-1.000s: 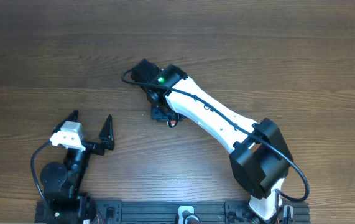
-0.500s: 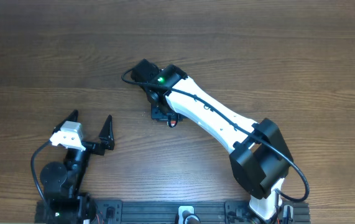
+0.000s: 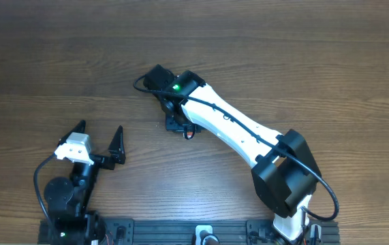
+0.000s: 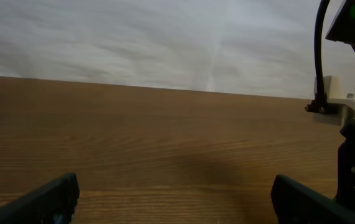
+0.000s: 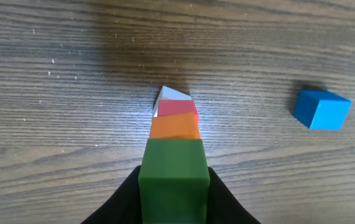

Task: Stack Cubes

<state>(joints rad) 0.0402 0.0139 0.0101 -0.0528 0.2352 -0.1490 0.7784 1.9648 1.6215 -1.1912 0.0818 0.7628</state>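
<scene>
R end effector clamped on green cube atop orange/red/white stack. L end effector wide open, empty. Nearby: blue cube.

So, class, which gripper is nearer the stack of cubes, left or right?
Right. The right gripper is at the stack, closed on the green cube on top. The left gripper sits open over bare table near its own base, well apart from the stack.
</scene>
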